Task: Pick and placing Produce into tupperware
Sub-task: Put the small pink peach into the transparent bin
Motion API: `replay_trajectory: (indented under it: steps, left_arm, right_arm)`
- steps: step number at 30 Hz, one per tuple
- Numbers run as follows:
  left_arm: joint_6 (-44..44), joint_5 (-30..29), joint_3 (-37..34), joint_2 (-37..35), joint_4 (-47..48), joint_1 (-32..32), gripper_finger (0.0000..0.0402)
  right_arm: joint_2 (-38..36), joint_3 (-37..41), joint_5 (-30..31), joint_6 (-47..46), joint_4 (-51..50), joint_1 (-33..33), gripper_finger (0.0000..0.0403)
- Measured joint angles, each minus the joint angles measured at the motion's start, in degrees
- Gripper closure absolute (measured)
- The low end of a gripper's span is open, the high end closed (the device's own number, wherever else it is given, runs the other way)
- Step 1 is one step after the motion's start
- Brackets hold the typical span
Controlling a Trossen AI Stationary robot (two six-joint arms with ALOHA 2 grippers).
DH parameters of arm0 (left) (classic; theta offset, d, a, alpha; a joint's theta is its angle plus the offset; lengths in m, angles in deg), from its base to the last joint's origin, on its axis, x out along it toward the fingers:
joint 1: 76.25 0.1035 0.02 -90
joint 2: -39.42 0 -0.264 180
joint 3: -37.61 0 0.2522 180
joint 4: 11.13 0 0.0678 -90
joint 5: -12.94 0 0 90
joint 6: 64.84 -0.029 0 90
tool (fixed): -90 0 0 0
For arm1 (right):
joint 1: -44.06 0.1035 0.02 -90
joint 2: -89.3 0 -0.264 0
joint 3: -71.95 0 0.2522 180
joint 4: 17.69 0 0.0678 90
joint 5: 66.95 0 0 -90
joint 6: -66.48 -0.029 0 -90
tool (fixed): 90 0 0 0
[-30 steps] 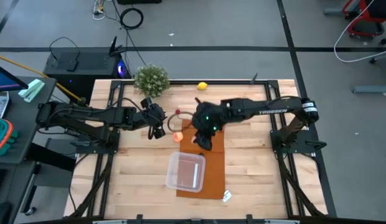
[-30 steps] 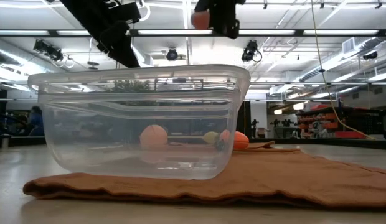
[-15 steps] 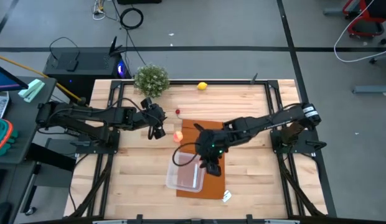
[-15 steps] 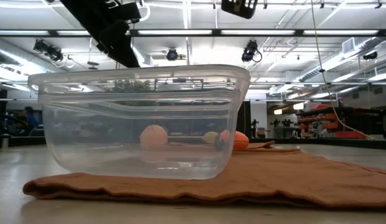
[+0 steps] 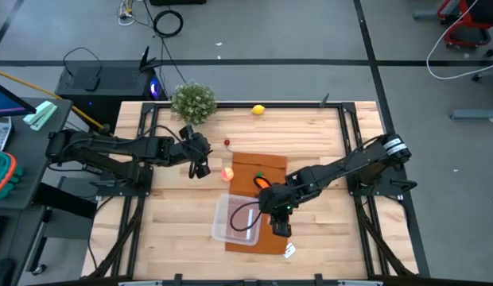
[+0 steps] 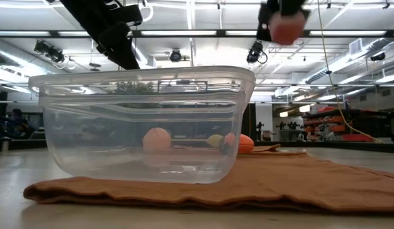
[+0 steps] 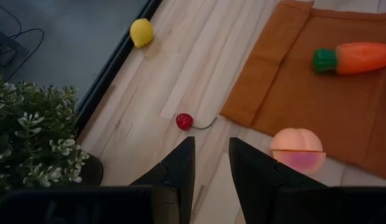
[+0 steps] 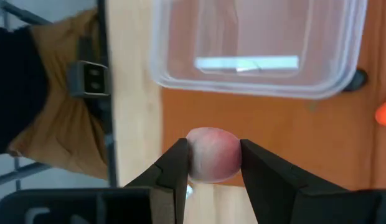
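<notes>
Counter space lies open beside the tupperware (image 5: 237,220); right gripper (image 8: 211,163) jaws clamp a pink fruit (image 8: 212,154) just outside its rim; left gripper (image 7: 208,163) jaws stand slightly apart, empty.

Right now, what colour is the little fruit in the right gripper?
Pinkish red fruit, clearest in the right wrist view.

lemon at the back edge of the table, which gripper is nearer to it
Left. The left gripper hangs over bare wood beside the mat's corner, short of the lemon. The right gripper holds a pink fruit by the tupperware, much farther from it.
</notes>
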Motion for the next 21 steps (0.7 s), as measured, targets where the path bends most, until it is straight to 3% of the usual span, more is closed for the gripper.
replay_trajectory:
  steps: [7,21]
  left_arm:
    - [0.0,0.0,0.0,0.0,0.2,0.0,0.0294]
    - [-0.1,0.0,0.0,0.0,0.3,0.0,0.0294]
  right_arm:
    - [0.0,4.4,-0.5,0.4,4.3,-0.3,0.0298]
    - [3.5,-2.1,-4.4,8.6,5.2,-4.4,0.0298]
